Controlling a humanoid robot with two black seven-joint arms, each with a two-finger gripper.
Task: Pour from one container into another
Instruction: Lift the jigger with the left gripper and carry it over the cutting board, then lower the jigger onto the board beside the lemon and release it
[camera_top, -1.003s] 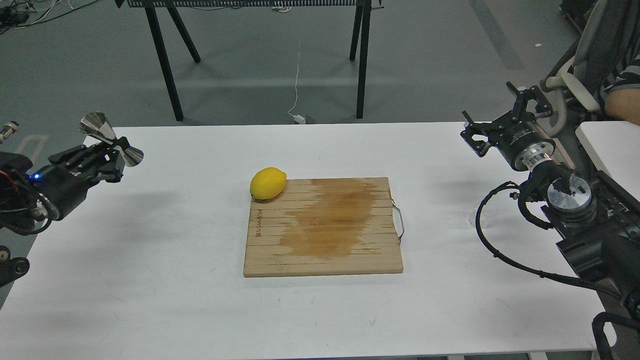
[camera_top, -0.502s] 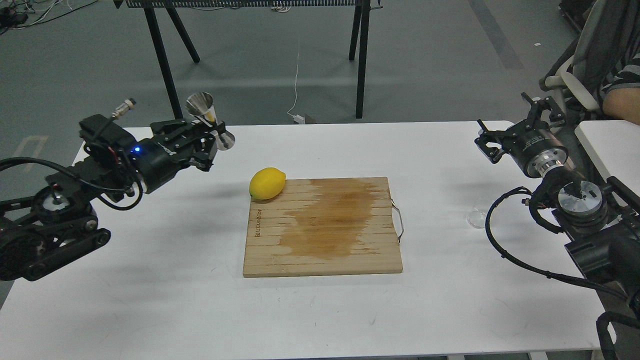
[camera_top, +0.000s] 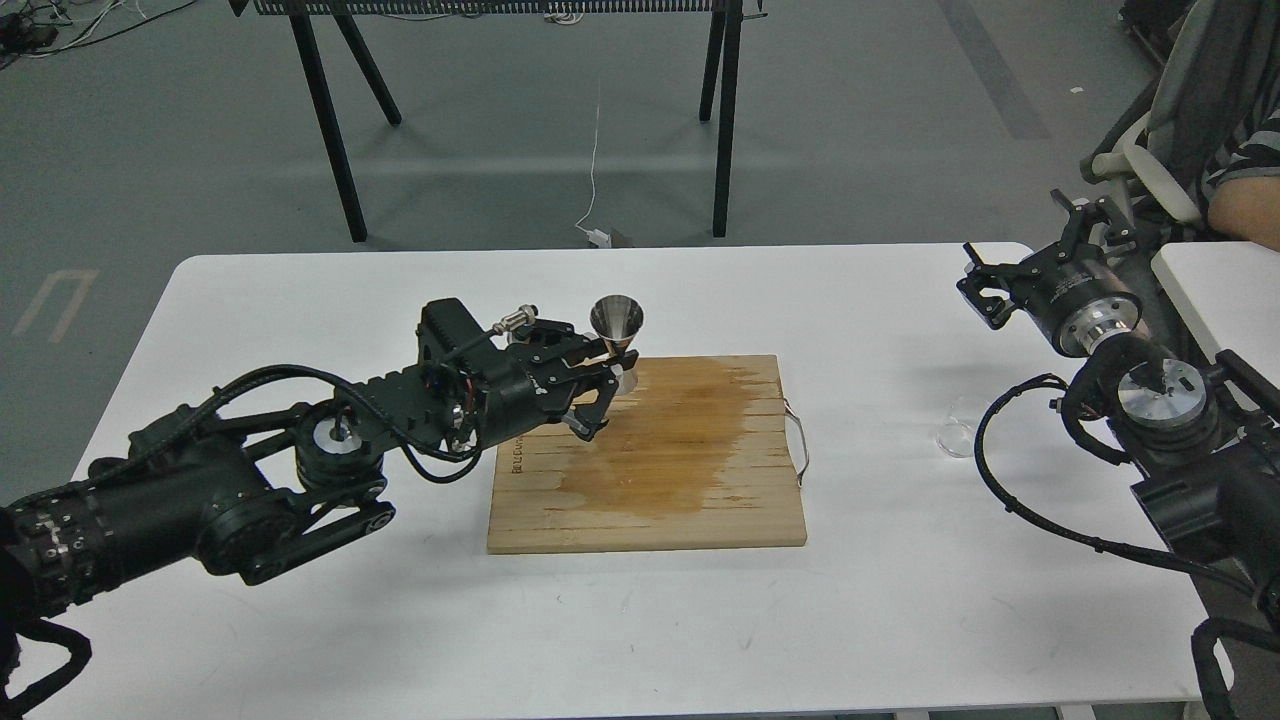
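Over the wooden board's (camera_top: 660, 470) far-left corner, the left pincer (camera_top: 598, 372), having swung inward, clamps the shiny steel hourglass jigger (camera_top: 617, 335) upright.

Jigger (camera_top: 617, 326) now over cutting board (camera_top: 650, 470).

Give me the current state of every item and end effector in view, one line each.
Jigger: upright, held at its waist by the left end effector, over the board's far left corner.
Left end effector: shut on the jigger.
Right end effector: empty, off the table's far right edge; open.
Glass cup: standing on the table's right side, untouched; contents not discernible.
Cutting board: flat, with a dark wet-looking patch.
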